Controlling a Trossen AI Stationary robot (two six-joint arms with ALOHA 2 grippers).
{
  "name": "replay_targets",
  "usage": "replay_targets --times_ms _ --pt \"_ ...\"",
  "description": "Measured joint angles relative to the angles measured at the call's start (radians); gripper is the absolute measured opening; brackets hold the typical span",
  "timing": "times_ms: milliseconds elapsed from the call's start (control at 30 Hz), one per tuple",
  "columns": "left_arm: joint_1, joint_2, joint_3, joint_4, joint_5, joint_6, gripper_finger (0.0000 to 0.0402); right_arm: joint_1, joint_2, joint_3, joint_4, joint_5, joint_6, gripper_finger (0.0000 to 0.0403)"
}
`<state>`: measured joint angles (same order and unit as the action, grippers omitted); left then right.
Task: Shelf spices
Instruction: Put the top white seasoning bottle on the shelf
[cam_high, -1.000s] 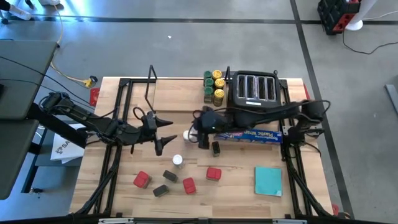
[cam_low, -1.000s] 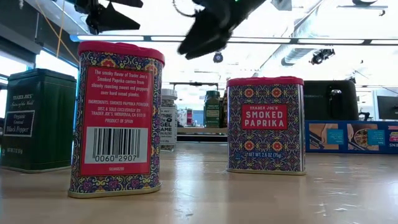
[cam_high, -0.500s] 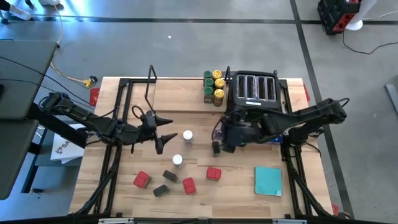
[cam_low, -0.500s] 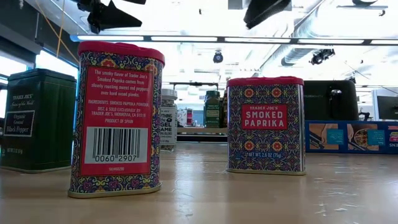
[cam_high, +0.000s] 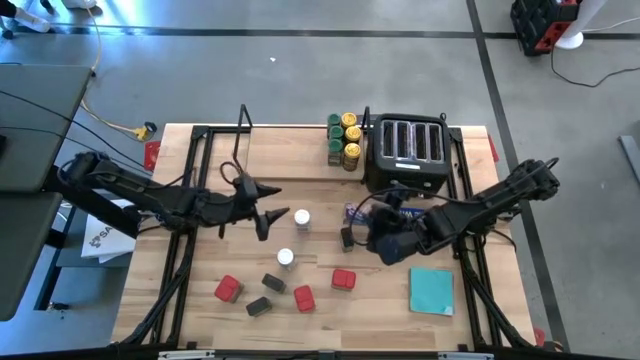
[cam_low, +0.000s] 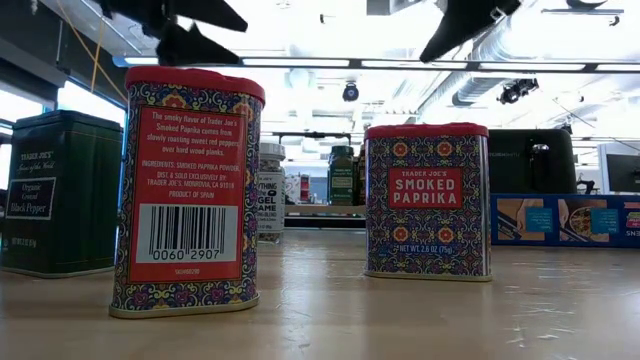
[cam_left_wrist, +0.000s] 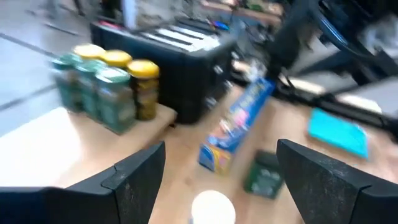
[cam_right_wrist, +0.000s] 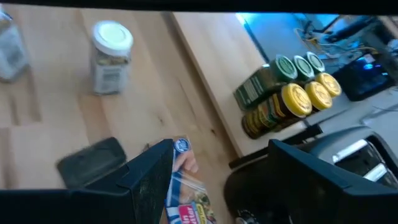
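Observation:
Green- and yellow-lidded spice jars (cam_high: 343, 140) stand on the light-wood shelf (cam_high: 290, 160) at the table's far edge. Two white-lidded jars (cam_high: 301, 218) (cam_high: 286, 258), red tins (cam_high: 343, 279) and dark tins (cam_high: 347, 238) stand on the table. My left gripper (cam_high: 275, 205) hangs open above the table, just left of the farther white-lidded jar (cam_left_wrist: 212, 208). My right gripper (cam_high: 362, 232) is open and raised, right of the dark tin (cam_right_wrist: 93, 163), over the blue box's end (cam_right_wrist: 186, 196). In the low view both grippers (cam_low: 200, 30) (cam_low: 465, 25) are well above the tins (cam_low: 190, 190).
A black four-slot toaster (cam_high: 410, 150) stands right of the shelf. The long blue plastic-wrap box (cam_left_wrist: 239, 124) lies in front of it, mostly under my right arm. A flat teal square (cam_high: 432, 290) lies near the right front. Black frame rails run along both table sides.
My right gripper has drawn away from the farther white-lidded jar, moving toward the table's right edge; the jar stays standing where it was. My left gripper has barely moved.

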<state>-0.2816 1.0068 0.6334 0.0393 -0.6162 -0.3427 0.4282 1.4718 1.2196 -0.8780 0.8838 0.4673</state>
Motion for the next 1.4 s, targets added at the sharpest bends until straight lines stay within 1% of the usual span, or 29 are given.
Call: replay_targets --times_ms 100,167,233,267,333,433,500,633,833,967,1167,1267,1400 --pt "0.047 0.048 0.0 -0.002 0.15 0.007 0.0303 -0.003 0.0 -0.028 0.001 0.034 0.004 0.0257" --pt "0.088 0.087 0.0 0.001 0.233 -0.013 0.0303 -0.016 0.0 -0.033 0.007 0.041 0.005 0.0257" --pt "0.123 0.137 0.0 0.006 0.304 0.005 0.0303 -0.024 0.0 -0.034 0.014 0.041 0.007 0.0257" --pt "0.135 0.162 0.0 0.006 0.335 0.04 0.0303 -0.029 0.0 -0.034 0.022 0.041 0.006 0.0257" --pt "0.151 0.207 0.0 0.015 0.373 0.16 0.0303 -0.036 0.0 -0.034 0.032 0.042 0.001 0.0257" --pt "0.166 0.256 0.0 0.018 0.358 0.325 0.0303 -0.042 0.0 -0.034 0.033 0.041 -0.014 0.0257" --pt "0.186 0.281 0.0 0.016 0.347 0.357 0.0303 -0.044 0.0 -0.034 0.037 0.041 -0.02 0.0257" --pt "0.222 0.314 0.0 0.025 0.398 0.338 0.0303 -0.044 0.001 -0.034 0.047 0.042 -0.019 0.0257" --pt "0.25 0.368 0.002 0.108 0.48 0.321 0.0303 -0.044 0.001 -0.034 0.058 0.041 -0.02 0.0257" --pt "0.249 0.407 0.003 0.16 0.489 0.296 0.0303 -0.044 0.002 -0.034 0.06 0.041 -0.019 0.0257" --pt "0.248 0.415 0.003 0.161 0.461 0.269 0.0303 -0.044 0.002 -0.034 0.066 0.041 -0.02 0.0257" --pt "0.248 0.408 0.003 0.149 0.458 0.302 0.0303 -0.044 0.002 -0.034 0.066 0.041 -0.021 0.0257" --pt "0.248 0.368 0.0 0.115 0.453 0.338 0.0303 -0.044 0.002 -0.034 0.066 0.041 -0.02 0.0257"
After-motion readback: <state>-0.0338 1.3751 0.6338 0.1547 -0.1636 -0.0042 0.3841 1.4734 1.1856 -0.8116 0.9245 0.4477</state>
